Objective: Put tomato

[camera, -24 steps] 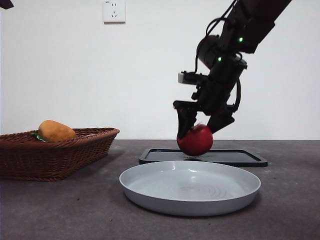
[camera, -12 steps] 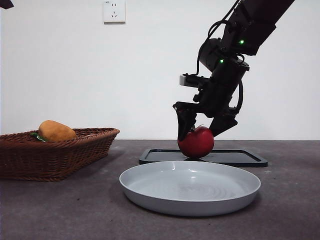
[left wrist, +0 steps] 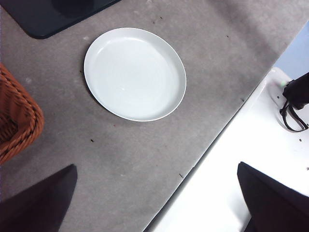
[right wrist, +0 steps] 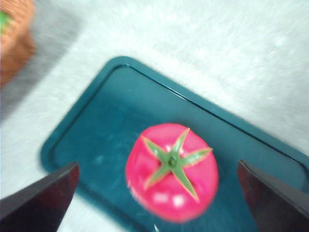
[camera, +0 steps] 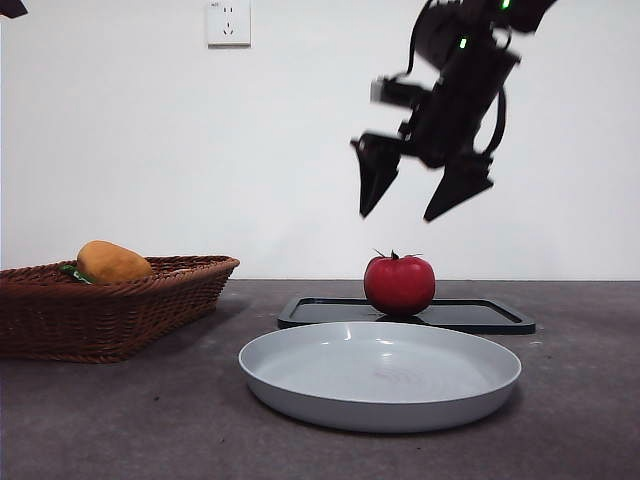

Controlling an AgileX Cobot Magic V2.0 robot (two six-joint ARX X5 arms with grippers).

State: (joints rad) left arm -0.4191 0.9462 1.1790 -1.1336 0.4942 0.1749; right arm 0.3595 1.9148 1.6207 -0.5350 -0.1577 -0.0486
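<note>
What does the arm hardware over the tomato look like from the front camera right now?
The right gripper has two black, wedge-shaped jaws tapering to points. Above them sits a blocky black wrist with a pale grey module on one side, looping black cables, and small green indicator lights. The left gripper shows the same flat black jaws.

Even bright light; right wrist view blurred, overexposed.

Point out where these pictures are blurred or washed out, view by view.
Front view: the right claw is motion-smeared above a sharp tomato. Right wrist view: everything is soft, the tomato and dark tray blurred, the table bleached pale. Left wrist view: sharp, plate evenly lit.
</note>
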